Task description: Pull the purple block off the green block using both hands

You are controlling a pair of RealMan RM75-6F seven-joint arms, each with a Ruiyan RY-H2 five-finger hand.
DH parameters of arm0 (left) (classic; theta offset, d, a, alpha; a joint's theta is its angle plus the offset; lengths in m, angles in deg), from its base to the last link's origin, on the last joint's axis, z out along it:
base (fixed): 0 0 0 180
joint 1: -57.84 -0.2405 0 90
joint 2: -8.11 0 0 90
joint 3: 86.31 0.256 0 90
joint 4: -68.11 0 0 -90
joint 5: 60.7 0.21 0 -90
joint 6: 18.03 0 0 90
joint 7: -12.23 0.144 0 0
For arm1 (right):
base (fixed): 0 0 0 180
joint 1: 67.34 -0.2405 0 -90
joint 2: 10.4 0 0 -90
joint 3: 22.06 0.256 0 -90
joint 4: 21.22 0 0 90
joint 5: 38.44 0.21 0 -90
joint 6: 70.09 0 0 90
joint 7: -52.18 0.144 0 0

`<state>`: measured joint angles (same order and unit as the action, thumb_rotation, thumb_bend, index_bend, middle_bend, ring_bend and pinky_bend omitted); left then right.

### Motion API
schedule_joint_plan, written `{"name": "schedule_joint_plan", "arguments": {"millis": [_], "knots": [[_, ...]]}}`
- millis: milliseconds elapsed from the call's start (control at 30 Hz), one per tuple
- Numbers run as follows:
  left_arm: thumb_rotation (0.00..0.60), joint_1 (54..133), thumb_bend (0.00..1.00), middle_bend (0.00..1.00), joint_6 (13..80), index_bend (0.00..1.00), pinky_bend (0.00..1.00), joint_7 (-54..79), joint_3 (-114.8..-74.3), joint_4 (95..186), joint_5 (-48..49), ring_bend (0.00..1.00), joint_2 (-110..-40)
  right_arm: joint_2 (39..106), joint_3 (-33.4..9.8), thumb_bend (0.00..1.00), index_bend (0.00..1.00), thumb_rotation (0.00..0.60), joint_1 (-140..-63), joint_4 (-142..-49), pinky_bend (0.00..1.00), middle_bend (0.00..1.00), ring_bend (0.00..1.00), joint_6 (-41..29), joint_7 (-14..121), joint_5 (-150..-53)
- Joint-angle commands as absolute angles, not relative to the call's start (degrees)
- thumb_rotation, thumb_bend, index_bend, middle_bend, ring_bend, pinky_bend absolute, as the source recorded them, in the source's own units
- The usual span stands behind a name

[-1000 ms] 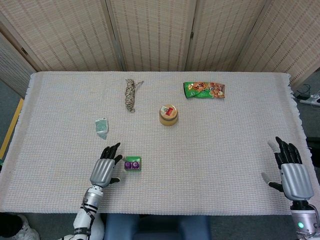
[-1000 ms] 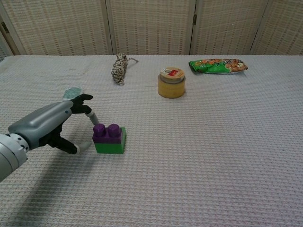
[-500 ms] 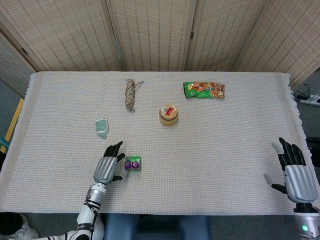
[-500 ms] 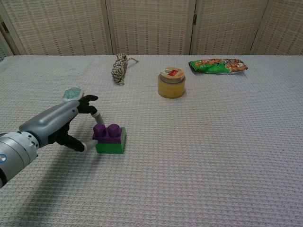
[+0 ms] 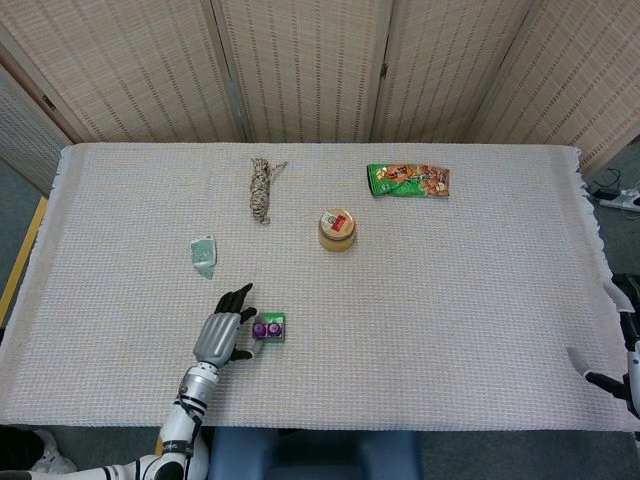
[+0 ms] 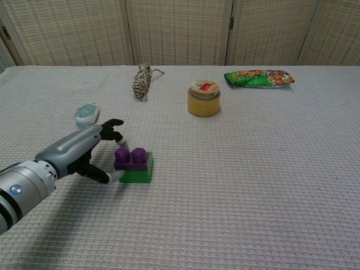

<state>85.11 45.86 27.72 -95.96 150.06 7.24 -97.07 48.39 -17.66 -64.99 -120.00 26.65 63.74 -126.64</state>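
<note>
The purple block (image 5: pixel 264 326) (image 6: pixel 131 158) sits stacked on the green block (image 5: pixel 278 328) (image 6: pixel 136 176) near the table's front left. My left hand (image 5: pixel 221 337) (image 6: pixel 73 154) is just left of the stack with its fingers apart. One fingertip touches the purple block's left side and the thumb touches the green block's left side; nothing wraps around either block. My right hand (image 5: pixel 602 377) shows only as a splayed thumb and a sliver at the far right edge of the head view, holding nothing. The chest view does not show it.
A coiled rope bundle (image 5: pixel 261 188) (image 6: pixel 140 80), a yellow lidded jar (image 5: pixel 337 229) (image 6: pixel 203 98) and a green snack bag (image 5: pixel 408 180) (image 6: pixel 259 77) lie further back. A small teal packet (image 5: pixel 203 253) (image 6: pixel 86 113) lies behind my left hand.
My left hand moved right until its fingertips met the stack, nudging it slightly right. My right hand drew back toward the right edge, mostly leaving the head view.
</note>
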Motion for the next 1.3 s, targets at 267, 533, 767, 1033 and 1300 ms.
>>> {"name": "schedule_joint_plan", "arguments": {"millis": [267,533,767,1033,1300], "knots": [[0.6,84.3,0.52,0.13,51.1,0.74,0.0,20.2,-96.5,148.2,12.6,0.0,-98.2,48.7,-17.2,0.29,0.0,0.6,-65.1,-119.8,0.0,0.0,0.0,25.9,63.0,-126.5],[0.6,82.4,0.55,0.17,52.9,0.77,0.0,13.0,-96.6,149.0,13.7,0.0,-95.6,49.5,-17.0,0.29,0.0,0.6,-65.8,-120.0,0.0,0.0,0.0,24.5,60.5,-126.2],[0.6,79.0,0.56,0.18,55.1,0.78,0.0,-0.8,-97.9,156.4,14.5,0.0,-89.7,50.5,-16.9,0.3,0.0,0.6,-68.1,-119.0,0.0,0.0,0.0,20.8,59.7,-126.6],[0.6,77.7,0.57,0.18,52.8,0.78,0.0,-8.3,-99.4,166.3,12.4,0.0,-82.5,57.0,-17.7,0.29,0.0,0.6,-77.9,-109.3,0.0,0.0,0.0,7.7,74.0,-130.8],[0.6,78.2,0.57,0.19,52.3,0.78,0.0,-8.9,-101.3,172.7,11.3,0.0,-80.0,61.8,-19.8,0.29,0.0,0.6,-90.0,-101.8,0.0,0.0,0.0,-7.0,106.9,-133.9]]}}
